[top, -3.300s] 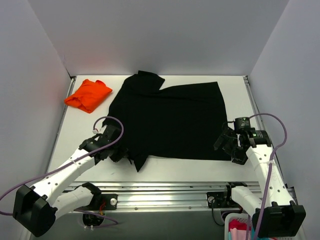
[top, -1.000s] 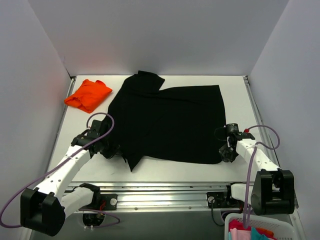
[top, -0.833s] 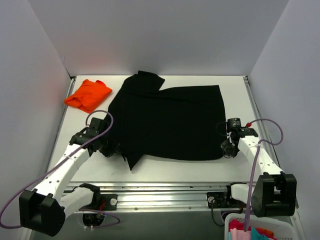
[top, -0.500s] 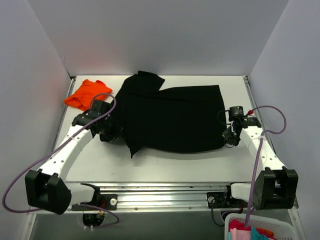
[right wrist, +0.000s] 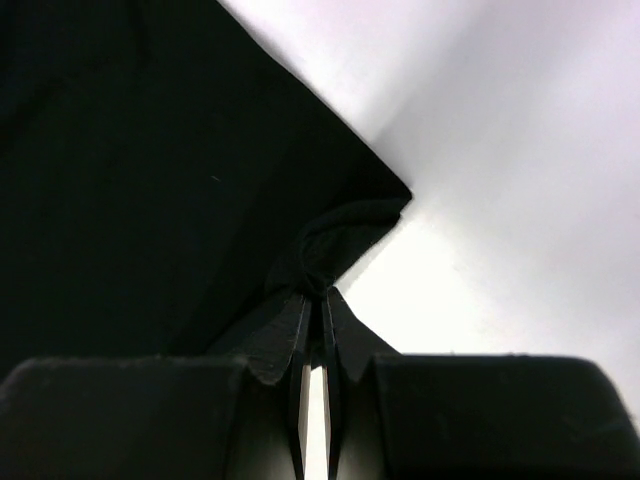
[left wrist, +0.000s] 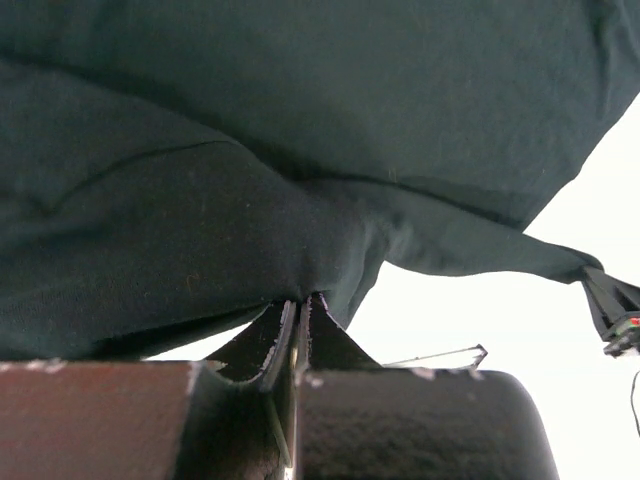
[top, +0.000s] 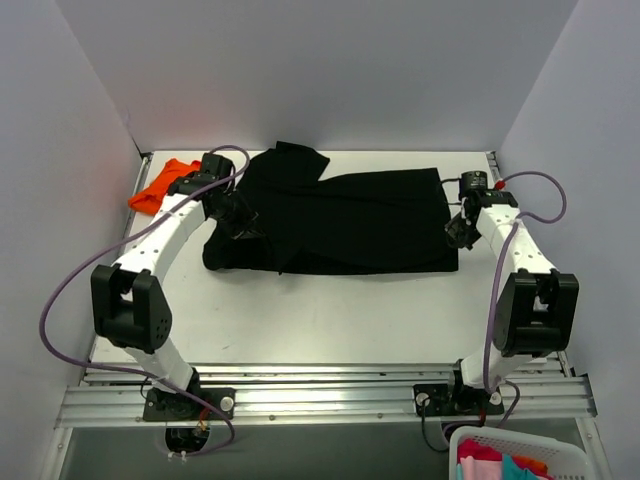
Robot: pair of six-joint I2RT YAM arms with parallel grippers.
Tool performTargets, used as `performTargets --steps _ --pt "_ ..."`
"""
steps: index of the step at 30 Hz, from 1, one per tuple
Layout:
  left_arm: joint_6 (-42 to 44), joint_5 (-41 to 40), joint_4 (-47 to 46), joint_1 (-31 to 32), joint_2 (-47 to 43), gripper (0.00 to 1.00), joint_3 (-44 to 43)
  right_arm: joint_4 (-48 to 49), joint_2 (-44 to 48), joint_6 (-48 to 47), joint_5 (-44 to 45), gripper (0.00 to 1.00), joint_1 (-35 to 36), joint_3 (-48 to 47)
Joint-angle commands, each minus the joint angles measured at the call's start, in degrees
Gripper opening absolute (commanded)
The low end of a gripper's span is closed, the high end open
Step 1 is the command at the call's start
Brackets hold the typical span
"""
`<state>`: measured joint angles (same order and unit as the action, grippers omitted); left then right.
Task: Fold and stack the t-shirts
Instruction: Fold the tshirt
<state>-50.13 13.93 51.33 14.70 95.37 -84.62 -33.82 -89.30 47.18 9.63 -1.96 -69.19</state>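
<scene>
Both claws pinch the black t-shirt tight: left claw, right claw at opposite ends. Long axis lies left-right on surface.

Top external: fixed high above and behind the near edge of the worktop, tilted down toward the far wall. Far off, takes in the whole surface from near rail to far edge.

Left wrist: mounted just behind the left tool, looks out along its pressed-together fingers. Very near the black t-shirt, with a wedge of pale worktop at right.

Right wrist: mounted likewise behind the right tool, equally near. Faces a pinched corner of the same shirt and bare worktop beyond.

Shared by all three: the black t-shirt.
</scene>
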Motion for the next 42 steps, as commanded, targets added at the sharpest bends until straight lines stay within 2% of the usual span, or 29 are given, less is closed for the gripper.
performTargets --steps 1,8,13,20,24,27,28,29,31,33,35,36,37,38,42 --pt "2.84 1.62 -0.18 -0.90 4.81 0.02 -5.28 0.86 -4.99 -1.04 0.48 0.00 -0.33 -5.68" --pt "4.25 2.59 -1.85 -2.74 14.39 0.02 -9.33 3.15 -15.81 -0.95 -1.19 0.00 -0.42 -13.77" --pt "6.53 4.00 -0.09 -4.50 23.71 0.02 -15.48 3.33 -23.62 -0.77 -1.89 0.00 -0.33 -20.70" --pt "6.27 6.63 1.31 -7.58 31.97 0.02 -24.27 -0.27 -30.84 -0.86 1.00 0.00 -0.50 -30.90" --pt "5.92 10.14 2.54 -9.16 36.10 0.04 -29.28 -2.21 -32.69 -0.16 3.20 0.00 -0.86 -33.73" --pt "5.83 12.25 3.95 -9.69 39.18 0.14 -32.79 -4.23 -32.87 0.89 6.00 0.00 -1.21 -34.17" --pt "5.92 12.52 4.04 -9.95 39.71 0.29 -33.41 -5.02 -32.78 1.07 6.63 0.00 -1.29 -34.00" --pt "5.83 12.87 3.87 -10.04 40.67 0.38 -34.11 -5.29 -32.78 1.33 7.07 0.00 -1.47 -33.82" --pt "5.22 14.01 3.60 -10.48 41.56 0.53 -34.56 -6.16 -32.70 1.86 8.38 0.00 -1.91 -33.12" --pt "3.91 16.46 2.55 -10.92 42.44 0.60 -34.12 -6.52 -32.87 1.95 8.65 0.00 -2.26 -32.59" --pt "2.33 18.14 0.71 -11.79 42.96 0.68 -33.34 -6.34 -32.96 1.86 8.39 0.32 -2.88 -31.71" --pt "1.97 19.54 0.00 -12.06 43.14 0.70 -33.16 -6.26 -33.13 1.95 8.39 0.73 -2.96 -31.45" --pt "1.62 19.81 -0.96 -12.41 43.23 0.71 -33.07 -5.73 -33.22 1.60 8.22 0.94 -3.31 -31.01" --pt "1.35 20.08 -1.14 -13.20 43.40 0.73 -33.24 -5.55 -33.31 1.51 7.95 1.00 -3.49 -30.92" --pt "-1.11 22.28 -5.09 -16.18 42.88 0.76 -32.19 -2.31 -33.31 0.64 5.58 1.00 -4.72 -29.78"
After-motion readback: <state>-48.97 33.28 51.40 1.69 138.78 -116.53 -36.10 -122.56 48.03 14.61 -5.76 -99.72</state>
